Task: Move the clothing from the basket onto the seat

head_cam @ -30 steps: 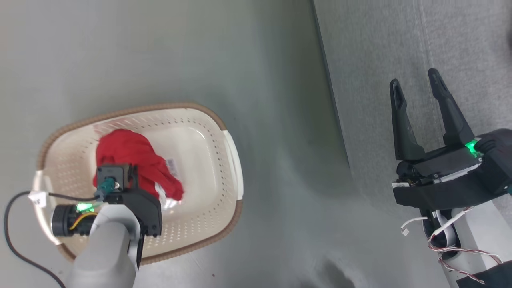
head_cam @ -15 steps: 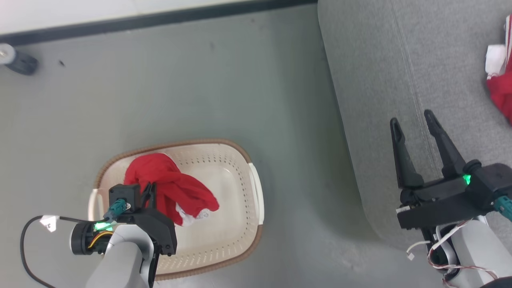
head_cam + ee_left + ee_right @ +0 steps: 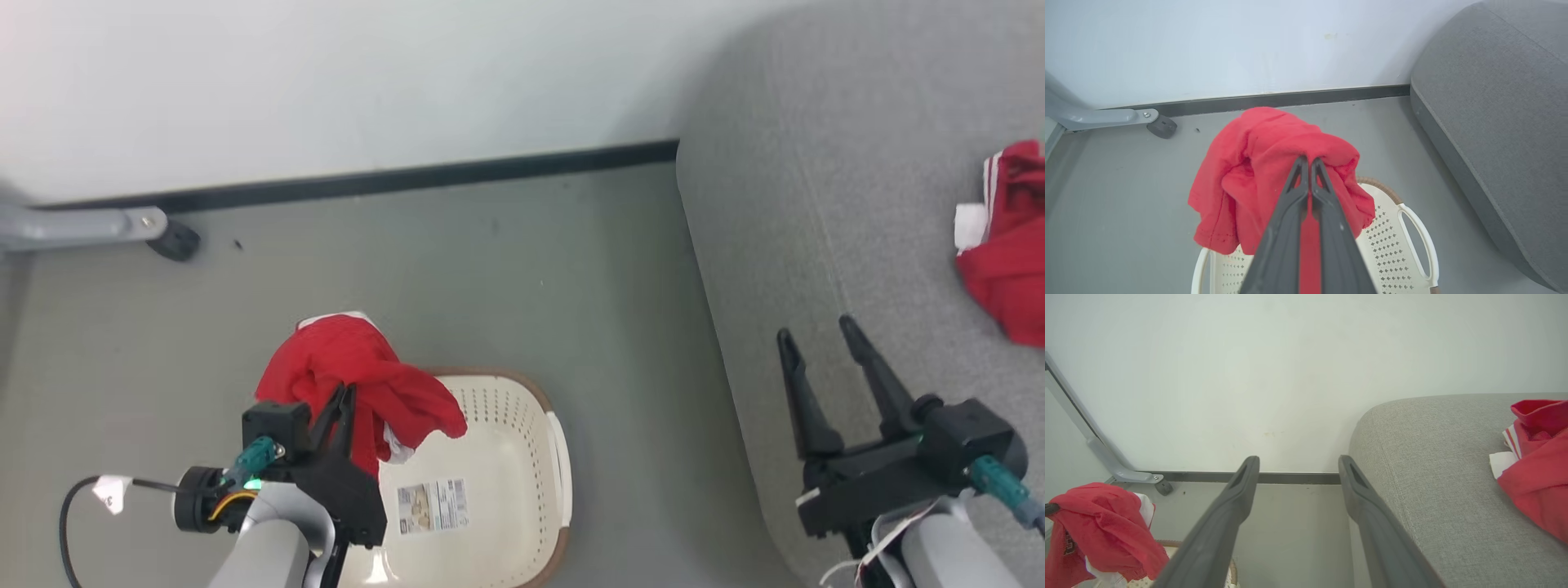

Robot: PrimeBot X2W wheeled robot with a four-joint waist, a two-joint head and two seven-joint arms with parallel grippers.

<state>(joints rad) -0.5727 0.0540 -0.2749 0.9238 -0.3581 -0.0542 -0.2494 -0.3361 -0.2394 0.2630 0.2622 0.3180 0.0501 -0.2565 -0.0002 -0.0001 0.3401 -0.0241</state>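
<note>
We see the seat (image 3: 824,212) as the biggest thing here, a broad grey cushion taking up the right side of the head view. Left of it runs the grey floor (image 3: 571,269), with a dark skirting line across the upper part of the frame.

The basket (image 3: 522,425) stands at the lower centre, well apart from the seat's edge. Its bottom looks bare apart from a printed sticker (image 3: 433,505).

One red garment (image 3: 1008,269) with white trim lies heaped on the seat at the right edge of the frame. The clothing (image 3: 359,376) we care about now hangs bunched over the basket's upper left rim, clear of the basket's bottom.

The left gripper (image 3: 1306,160) has its fingers clenched on a fold of that clothing, which drapes down both sides of them. The right gripper (image 3: 816,331) waits at the lower right over the seat's front, fingers spread wide with nothing between them.

We judge this as the carry step. Next, the left arm needs to bring the hanging cloth to the right gripper, and let go once the right fingers have closed on it.
</note>
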